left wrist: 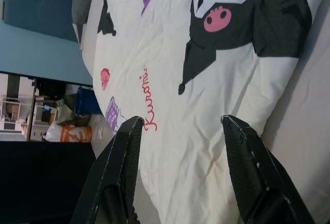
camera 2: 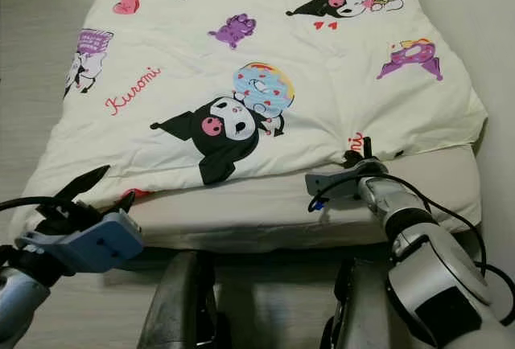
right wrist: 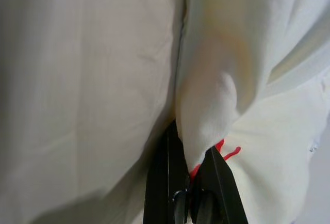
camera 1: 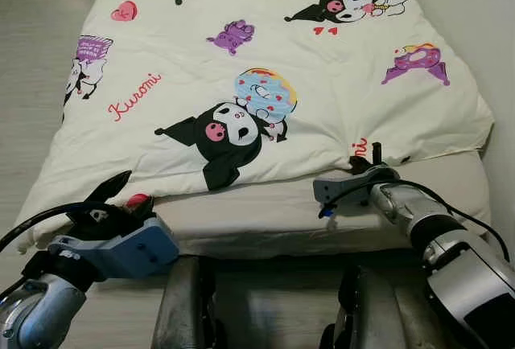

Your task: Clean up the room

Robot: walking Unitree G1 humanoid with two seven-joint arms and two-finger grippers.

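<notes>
A cream cartoon-print duvet [camera 1: 265,84] lies spread over the mattress [camera 1: 290,216], pale floor [camera 1: 32,59] alongside. The right gripper [right wrist: 192,170] pinches a fold of the duvet's near edge between pressed-together fingers. The left gripper [left wrist: 180,131] stands spread, the duvet's near corner just beyond its tips; past it, the left wrist view catches a blue wall [left wrist: 36,53] and clutter [left wrist: 67,126].

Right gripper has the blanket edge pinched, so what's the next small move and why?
Probably close the left gripper on the blanket's near edge. The right gripper already pinches a fold, while the left one hangs open at the hem; holding both sides should let the blanket be pulled evenly over the bare mattress.
</notes>
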